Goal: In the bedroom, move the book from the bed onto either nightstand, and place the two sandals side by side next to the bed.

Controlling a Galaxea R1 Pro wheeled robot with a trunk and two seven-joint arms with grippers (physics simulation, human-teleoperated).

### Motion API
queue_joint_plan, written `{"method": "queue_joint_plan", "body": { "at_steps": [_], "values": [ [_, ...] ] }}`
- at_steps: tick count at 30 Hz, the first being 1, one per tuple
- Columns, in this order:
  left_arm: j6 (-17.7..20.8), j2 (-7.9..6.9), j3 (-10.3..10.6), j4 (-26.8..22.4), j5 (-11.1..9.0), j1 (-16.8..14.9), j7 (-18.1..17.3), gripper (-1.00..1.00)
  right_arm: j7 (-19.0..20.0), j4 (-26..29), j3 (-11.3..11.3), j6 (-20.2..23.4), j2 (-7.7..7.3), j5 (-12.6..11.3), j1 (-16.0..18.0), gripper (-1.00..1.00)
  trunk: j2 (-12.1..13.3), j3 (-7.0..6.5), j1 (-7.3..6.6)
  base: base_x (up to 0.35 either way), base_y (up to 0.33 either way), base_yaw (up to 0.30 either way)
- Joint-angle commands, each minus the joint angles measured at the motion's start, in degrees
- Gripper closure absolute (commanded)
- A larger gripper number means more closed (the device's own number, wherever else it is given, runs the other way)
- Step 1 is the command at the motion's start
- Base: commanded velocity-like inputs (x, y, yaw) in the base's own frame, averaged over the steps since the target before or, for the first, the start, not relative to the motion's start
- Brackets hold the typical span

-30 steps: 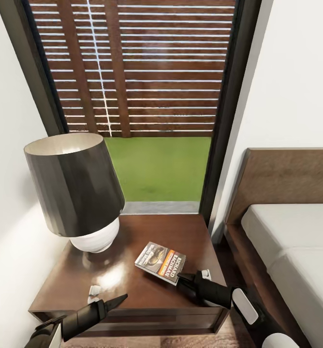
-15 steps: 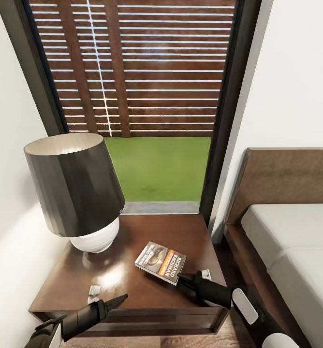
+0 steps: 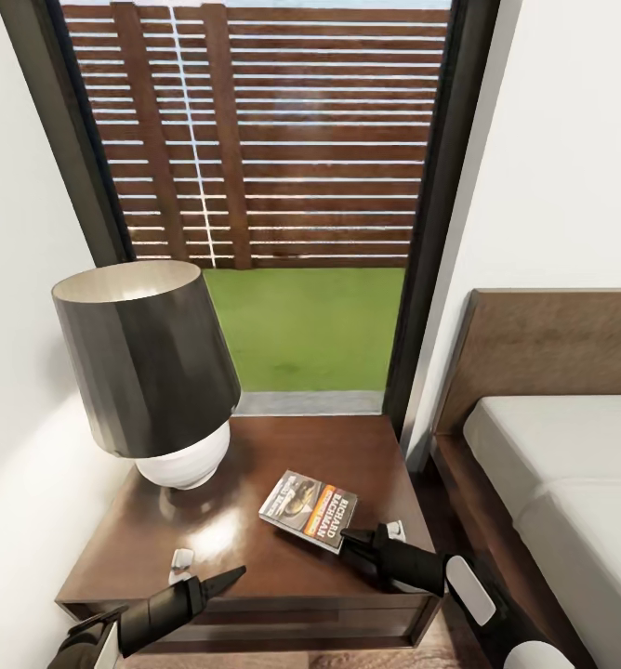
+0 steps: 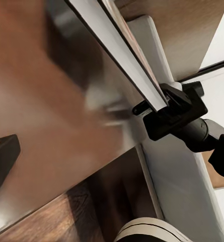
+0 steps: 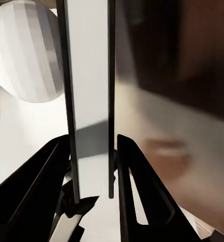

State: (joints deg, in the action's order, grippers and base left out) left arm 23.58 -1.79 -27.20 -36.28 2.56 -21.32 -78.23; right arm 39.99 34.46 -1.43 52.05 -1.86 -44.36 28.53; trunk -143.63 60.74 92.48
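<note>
Two grippers are before me in the head view, both low over the front of the nightstand [image 3: 348, 446]. My right gripper [image 3: 346, 536] has its fingers closed narrow on the near edge of the book [image 3: 309, 509]; from the right wrist view I see the grey page edge of the book [image 5: 90, 96] standing between the two black fingers [image 5: 134, 186]. The book is held just above the glossy brown worktop, cover up, right of a lamp [image 3: 148, 372] with a dark shade and a white round base. My left gripper [image 3: 231, 574] hangs over the front left part of the nightstand and holds nothing, but how wide it stands I cannot tell. Beside the nightstand, on my right, is the bed [image 3: 561, 465] with its white mattress and brown headboard.
</note>
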Motion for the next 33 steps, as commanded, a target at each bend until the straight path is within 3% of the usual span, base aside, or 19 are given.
{"method": "queue_joint_plan", "body": {
  "at_steps": [1,15,16,33],
  "values": [
    [0.50,0.03,-0.20,-0.02,0.34,-0.04,-0.26,-1.00,0.18,-0.01,-0.15,0.28,0.02,0.16,0.02,1.00,-0.02,0.05,-0.01,0.000,0.000,0.000],
    [0.50,0.03,-0.22,0.00,0.34,-0.04,-0.26,-1.00,0.18,-0.01,-0.15,0.25,0.02,0.16,0.01,1.00,-0.02,0.05,-0.01,0.000,0.000,0.000],
    [0.50,0.03,-0.22,0.01,0.34,-0.04,-0.26,-1.00,0.18,-0.01,-0.15,0.25,0.02,0.16,0.01,-1.00,-0.02,0.05,-0.01,0.000,0.000,0.000],
    [0.50,0.03,-0.22,0.07,0.34,-0.04,-0.26,-1.00,0.18,0.08,-0.06,0.26,0.02,0.16,0.03,-1.00,-0.02,0.05,-0.01,0.000,0.000,0.000]
  ]
}}
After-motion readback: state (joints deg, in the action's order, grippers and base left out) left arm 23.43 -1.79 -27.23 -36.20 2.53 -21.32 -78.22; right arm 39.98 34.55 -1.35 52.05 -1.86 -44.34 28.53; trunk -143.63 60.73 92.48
